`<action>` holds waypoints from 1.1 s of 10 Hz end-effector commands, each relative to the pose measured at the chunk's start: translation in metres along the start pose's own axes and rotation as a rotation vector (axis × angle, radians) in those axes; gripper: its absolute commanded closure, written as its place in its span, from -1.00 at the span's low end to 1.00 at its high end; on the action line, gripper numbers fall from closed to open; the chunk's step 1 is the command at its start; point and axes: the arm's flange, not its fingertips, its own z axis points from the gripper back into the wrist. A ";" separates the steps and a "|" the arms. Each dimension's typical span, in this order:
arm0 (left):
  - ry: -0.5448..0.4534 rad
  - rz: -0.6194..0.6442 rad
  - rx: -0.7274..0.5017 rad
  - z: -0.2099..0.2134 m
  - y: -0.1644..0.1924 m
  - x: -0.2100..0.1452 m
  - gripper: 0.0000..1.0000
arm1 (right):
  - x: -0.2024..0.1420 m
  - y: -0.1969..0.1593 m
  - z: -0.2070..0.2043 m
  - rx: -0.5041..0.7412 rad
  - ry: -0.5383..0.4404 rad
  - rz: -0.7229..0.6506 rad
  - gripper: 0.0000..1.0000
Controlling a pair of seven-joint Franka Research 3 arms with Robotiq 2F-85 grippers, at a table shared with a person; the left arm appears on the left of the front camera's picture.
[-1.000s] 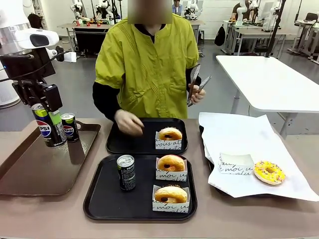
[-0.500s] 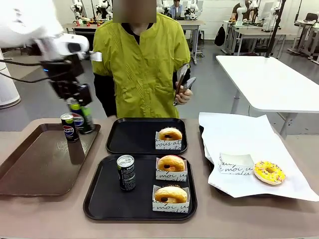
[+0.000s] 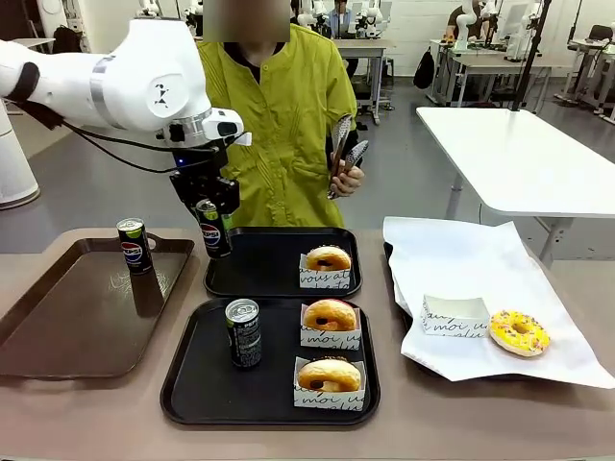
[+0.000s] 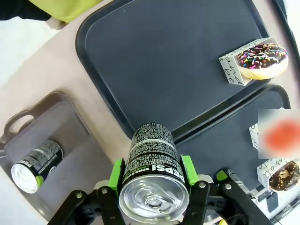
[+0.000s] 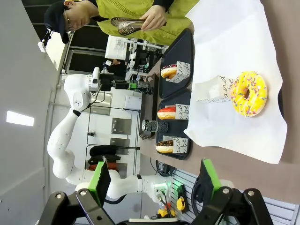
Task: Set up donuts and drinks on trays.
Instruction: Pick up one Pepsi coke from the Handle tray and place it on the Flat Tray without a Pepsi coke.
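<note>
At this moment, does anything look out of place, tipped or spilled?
Nothing spilled or damaged. One oddity: the yellow donut lies bare on the white paper beside an empty box, while the other donuts sit boxed. The left end effector holds a Pepsi can tilted over the far tray.

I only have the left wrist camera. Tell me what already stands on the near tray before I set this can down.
Observer: The near black tray has a black can with green print on its left half.
Operator: Report the person's hands.
Observer: One hand holds metal tongs at chest height, behind the far tray.
Operator: My left gripper is busy with the Pepsi can. Give me the right one's state.
Observer: The right gripper is open and holds nothing. It faces the white paper with the yellow sprinkled donut.
</note>
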 end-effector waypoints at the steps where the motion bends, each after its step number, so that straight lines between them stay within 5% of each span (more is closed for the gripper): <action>1: -0.016 -0.004 0.005 0.004 0.002 -0.006 -0.16 | 0.002 0.001 -0.001 0.028 -0.015 0.016 -1.00; 5: 0.002 0.000 0.000 0.000 0.000 0.000 -0.16 | 0.002 0.001 -0.001 0.028 -0.015 0.016 -1.00; 11: -0.027 -0.008 0.049 -0.062 -0.012 0.026 -0.16 | 0.002 0.001 -0.001 0.028 -0.015 0.016 -1.00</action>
